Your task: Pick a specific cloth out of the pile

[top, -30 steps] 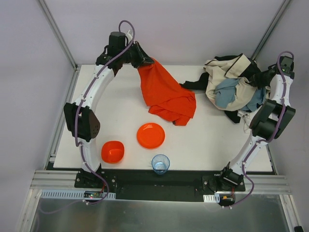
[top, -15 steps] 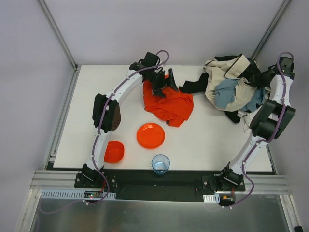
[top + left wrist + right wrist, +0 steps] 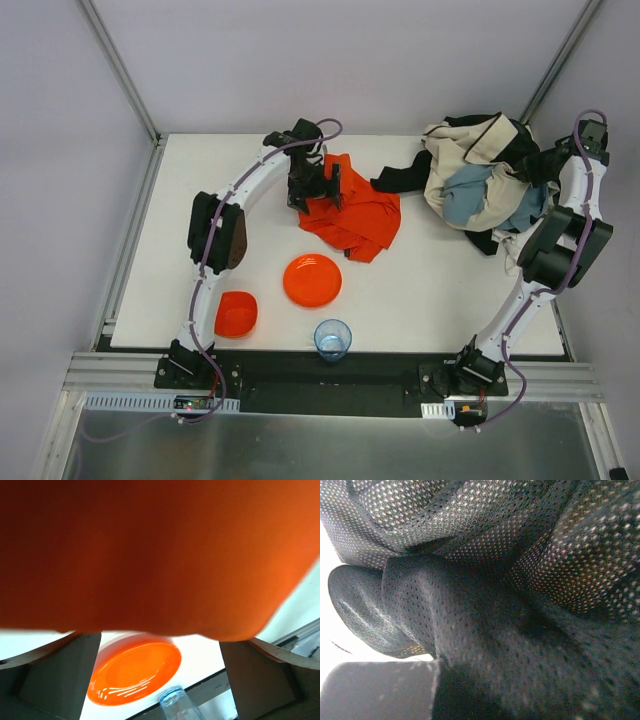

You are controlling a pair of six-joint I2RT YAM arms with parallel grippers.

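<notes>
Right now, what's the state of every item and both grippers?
cloth: crumpled on the table, left of the pile
pile: heaped, far right corner
left gripper: open, over the cloth
right gripper: buried in black mesh, open or shut unclear
plate: flat, empty
bowl: upright, empty
cup: upright, looks empty

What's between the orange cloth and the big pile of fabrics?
In the top view, a black fabric strip trailing from the pile reaches toward the cloth; otherwise bare white table.

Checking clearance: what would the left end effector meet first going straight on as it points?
Probably the large plain orange-red cloth, filling the view just ahead of the left end effector; depth is unclear.
</notes>
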